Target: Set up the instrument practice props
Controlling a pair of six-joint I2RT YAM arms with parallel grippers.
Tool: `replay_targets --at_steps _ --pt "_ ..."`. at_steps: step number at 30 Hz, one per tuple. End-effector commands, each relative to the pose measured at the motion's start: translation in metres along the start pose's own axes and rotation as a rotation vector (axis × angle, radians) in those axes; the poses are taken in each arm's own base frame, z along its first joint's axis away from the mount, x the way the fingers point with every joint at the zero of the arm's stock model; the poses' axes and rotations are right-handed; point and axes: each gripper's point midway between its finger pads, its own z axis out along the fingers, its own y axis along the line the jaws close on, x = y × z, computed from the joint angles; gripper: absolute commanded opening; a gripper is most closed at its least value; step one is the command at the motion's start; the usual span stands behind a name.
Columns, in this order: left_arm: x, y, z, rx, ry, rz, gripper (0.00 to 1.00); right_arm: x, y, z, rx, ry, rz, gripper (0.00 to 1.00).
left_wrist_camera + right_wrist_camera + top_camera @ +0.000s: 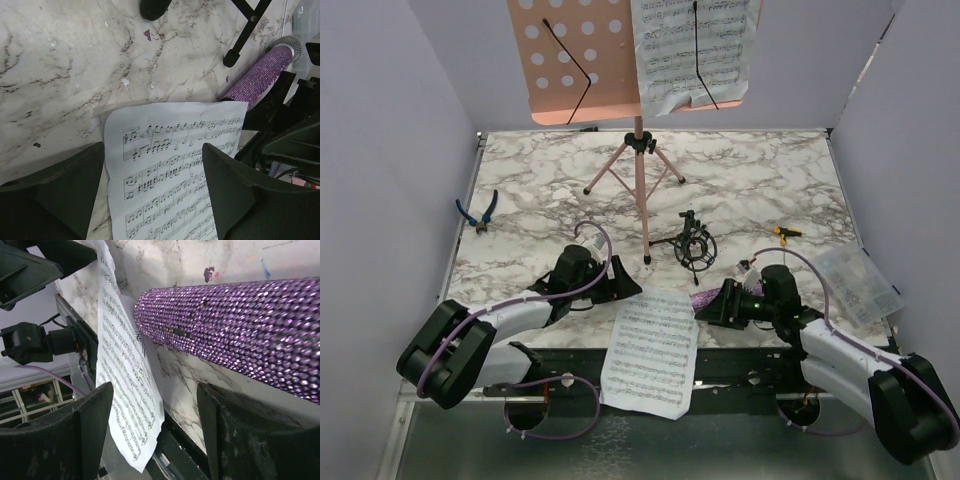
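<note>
Two sheets of music were out, weren't they, Sam?

Yes, Jo. The clipped sheet point(695, 50) sat on the right half of the pink music stand point(585, 60), under a black wire arm. The stand stood on its three legs at the back of the marble table point(540, 180). The loose sheet point(650, 350) lay flat at the near edge, hanging over it, between the two arms.

And the left gripper point(152, 165)?

Low over the loose sheet's far end, fingers spread wide with the paper under the gap. I couldn't tell whether they touched it.

The right gripper point(155, 410)?

Fingers apart too, holding nothing. The purple microphone point(240, 325) lay on the table just past its fingertips, its handle end beside the loose sheet's corner.

Anything else?

The black holder point(695, 248) stood on its little legs between the stand and the microphone. Blue pliers point(478, 210) lay far left, a yellow screwdriver point(782, 233) to the right.
</note>
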Motion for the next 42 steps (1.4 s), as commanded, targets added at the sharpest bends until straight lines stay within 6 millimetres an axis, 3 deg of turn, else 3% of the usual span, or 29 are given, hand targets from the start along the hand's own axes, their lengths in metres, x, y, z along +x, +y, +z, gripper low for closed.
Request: replay_targets --at_steps 1,9,12,25,36,42 --pt "-0.001 -0.010 0.007 0.032 0.023 0.025 0.80 0.007 0.004 0.007 -0.044 0.043 0.006 0.70" --pt "-0.002 -0.011 0.008 0.023 0.011 0.026 0.80 0.013 0.032 0.031 -0.086 0.130 -0.065 0.50" --pt "-0.003 -0.011 0.007 0.018 -0.001 0.028 0.80 0.011 0.040 0.037 -0.095 0.138 -0.087 0.34" --pt "-0.013 -0.013 0.001 0.016 -0.062 0.046 0.82 -0.005 0.052 0.032 -0.047 0.090 -0.181 0.07" --pt "-0.055 -0.036 -0.026 0.049 -0.290 0.087 0.85 0.001 0.044 0.022 0.042 0.117 -0.290 0.03" --pt "-0.076 -0.054 -0.051 0.097 -0.422 0.158 0.86 -0.009 0.060 0.008 0.030 0.076 -0.391 0.03"
